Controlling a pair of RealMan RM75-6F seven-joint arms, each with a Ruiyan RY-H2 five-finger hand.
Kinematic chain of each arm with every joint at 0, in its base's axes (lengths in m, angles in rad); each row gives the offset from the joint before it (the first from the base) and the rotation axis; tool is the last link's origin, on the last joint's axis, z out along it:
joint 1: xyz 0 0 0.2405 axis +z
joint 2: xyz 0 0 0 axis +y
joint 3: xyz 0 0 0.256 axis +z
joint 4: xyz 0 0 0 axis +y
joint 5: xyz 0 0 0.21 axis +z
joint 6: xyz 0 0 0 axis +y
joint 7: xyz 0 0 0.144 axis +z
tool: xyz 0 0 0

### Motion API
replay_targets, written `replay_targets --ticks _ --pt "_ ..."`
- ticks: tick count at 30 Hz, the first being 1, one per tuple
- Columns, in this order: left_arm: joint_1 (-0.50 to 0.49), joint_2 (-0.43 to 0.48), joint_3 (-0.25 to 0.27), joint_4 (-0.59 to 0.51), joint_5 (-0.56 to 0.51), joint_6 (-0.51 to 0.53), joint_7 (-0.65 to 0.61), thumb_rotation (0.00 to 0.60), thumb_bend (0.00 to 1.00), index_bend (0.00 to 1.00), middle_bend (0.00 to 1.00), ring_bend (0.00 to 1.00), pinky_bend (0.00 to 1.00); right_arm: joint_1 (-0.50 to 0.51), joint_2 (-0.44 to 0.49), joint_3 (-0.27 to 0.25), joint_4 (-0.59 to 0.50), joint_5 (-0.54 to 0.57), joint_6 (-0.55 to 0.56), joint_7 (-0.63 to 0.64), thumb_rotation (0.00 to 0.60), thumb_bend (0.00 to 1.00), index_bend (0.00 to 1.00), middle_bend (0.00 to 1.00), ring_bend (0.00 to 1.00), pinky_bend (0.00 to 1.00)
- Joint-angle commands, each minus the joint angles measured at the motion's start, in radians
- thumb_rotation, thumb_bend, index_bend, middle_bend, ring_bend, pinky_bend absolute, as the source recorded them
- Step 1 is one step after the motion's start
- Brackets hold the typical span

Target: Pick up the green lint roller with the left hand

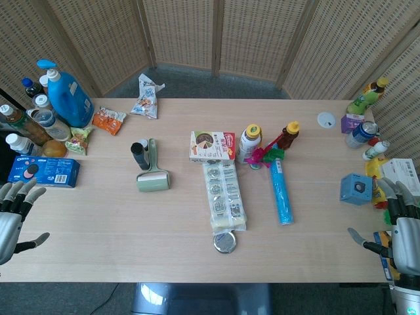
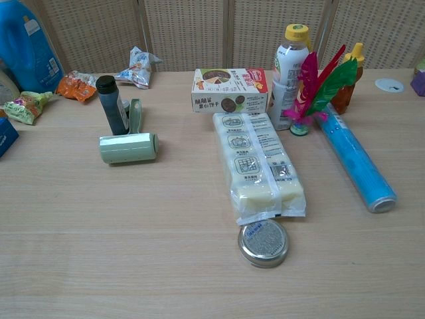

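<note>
- Both hands hover empty, fingers spread: left hand (image 1: 14,216), right hand (image 1: 399,231).
- Green lint roller (image 1: 152,176) lies well beyond the left fingertips (image 1: 25,189), beside a dark bottle (image 1: 140,155).

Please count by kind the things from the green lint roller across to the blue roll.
Lint rollers: 1
Bottles: 3
Boxes: 1
Wrapped packs: 1
Round tins: 1
Feather toys: 1
Blue rolls: 1
Total: 9

a pale wooden table (image 1: 98,223) stands before woven folding screens (image 1: 184,29) on grey floor (image 1: 197,79).
</note>
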Motion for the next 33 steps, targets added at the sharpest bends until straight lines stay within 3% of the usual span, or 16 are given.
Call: replay_targets --ticks 1,10,17,24,33 --pt "-0.003 -0.004 -0.002 0.002 -0.005 -0.007 0.005 0.600 0.00 0.17 0.00 0.00 0.00 0.000 0.001 0.001 -0.001 0.001 0.001 0.002 0.600 0.00 0.00 0.11 0.00 0.00" --pt "-0.028 -0.018 -0.017 -0.005 -0.016 -0.044 0.031 0.600 0.00 0.17 0.00 0.00 0.00 -0.001 0.006 0.002 0.002 0.007 0.000 0.017 0.600 0.00 0.00 0.11 0.00 0.00" --pt "-0.167 -0.058 -0.078 -0.033 -0.068 -0.222 0.178 0.600 0.00 0.18 0.00 0.00 0.00 -0.001 0.004 0.000 -0.003 -0.002 0.002 0.008 0.600 0.00 0.00 0.11 0.00 0.00" --pt "-0.335 -0.200 -0.157 0.032 -0.169 -0.394 0.311 0.600 0.00 0.20 0.00 0.00 0.00 -0.003 0.009 0.003 0.000 0.007 0.002 0.022 0.600 0.00 0.00 0.11 0.00 0.00" --pt "-0.491 -0.381 -0.208 0.156 -0.379 -0.530 0.499 0.600 0.00 0.20 0.00 0.00 0.00 -0.003 0.022 0.008 0.005 0.018 -0.002 0.060 0.600 0.00 0.00 0.11 0.00 0.00"
